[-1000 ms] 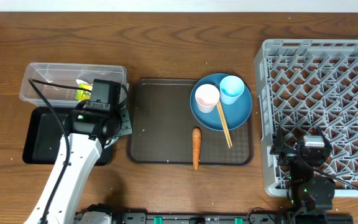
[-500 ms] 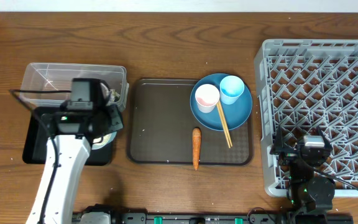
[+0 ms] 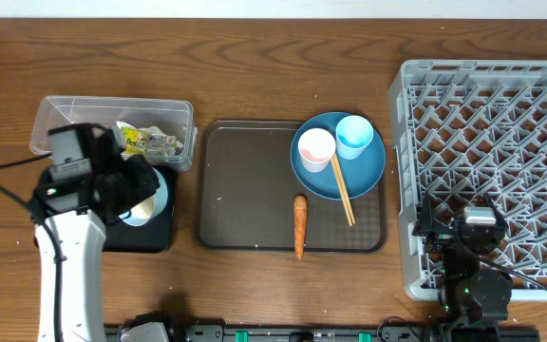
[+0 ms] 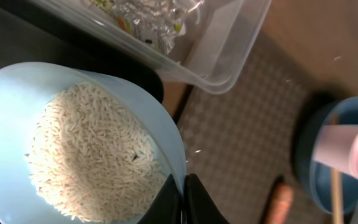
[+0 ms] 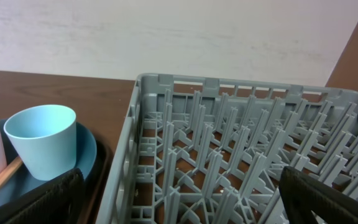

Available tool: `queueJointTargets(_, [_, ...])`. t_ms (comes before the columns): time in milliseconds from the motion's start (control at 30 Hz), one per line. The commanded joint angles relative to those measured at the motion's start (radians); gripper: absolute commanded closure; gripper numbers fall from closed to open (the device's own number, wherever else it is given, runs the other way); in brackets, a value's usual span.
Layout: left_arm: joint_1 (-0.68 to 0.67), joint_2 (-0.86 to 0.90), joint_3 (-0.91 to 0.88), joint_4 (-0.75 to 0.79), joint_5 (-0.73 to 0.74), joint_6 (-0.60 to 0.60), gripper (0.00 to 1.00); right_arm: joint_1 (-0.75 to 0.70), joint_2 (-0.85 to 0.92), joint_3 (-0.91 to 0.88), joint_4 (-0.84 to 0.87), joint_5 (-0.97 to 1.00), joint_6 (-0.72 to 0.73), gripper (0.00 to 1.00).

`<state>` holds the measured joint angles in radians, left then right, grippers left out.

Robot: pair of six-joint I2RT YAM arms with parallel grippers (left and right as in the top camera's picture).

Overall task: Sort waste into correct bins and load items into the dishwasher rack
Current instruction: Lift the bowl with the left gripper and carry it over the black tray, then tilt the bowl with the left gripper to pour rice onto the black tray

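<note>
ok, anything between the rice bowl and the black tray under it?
Nothing visible. The left fingers pinch the bowl by its rim right over the black tray, whose exposed part looks bare.

Tabletop: dark brown wood with visible grain.
Wall: plain off-white, running along the far edge.
Light: even and soft, with only faint shadows.

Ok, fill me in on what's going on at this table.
The left arm's fingers pinch the rim of the light-blue bowl of rice, holding it over the black tray. The wrapper lies in the clear tub. The plate, cups, chopsticks and carrot wait on the brown tray; the right arm's fingers sit open by the rack.
</note>
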<state>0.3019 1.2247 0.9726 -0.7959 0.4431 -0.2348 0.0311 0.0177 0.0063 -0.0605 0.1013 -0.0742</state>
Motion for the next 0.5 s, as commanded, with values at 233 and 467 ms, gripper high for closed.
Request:
queueJointTargets(233, [0.273, -0.013, -0.021, 0.005, 0.338, 0.11, 0.94, -0.003, 0.0, -0.001, -0.003, 0.0, -0.01, 0.01])
queueJointTargets(467, [0.415, -0.013, -0.058, 0.037, 0.557, 0.175, 0.94, -0.003, 0.0, -0.001, -0.003, 0.0, -0.01, 0.01])
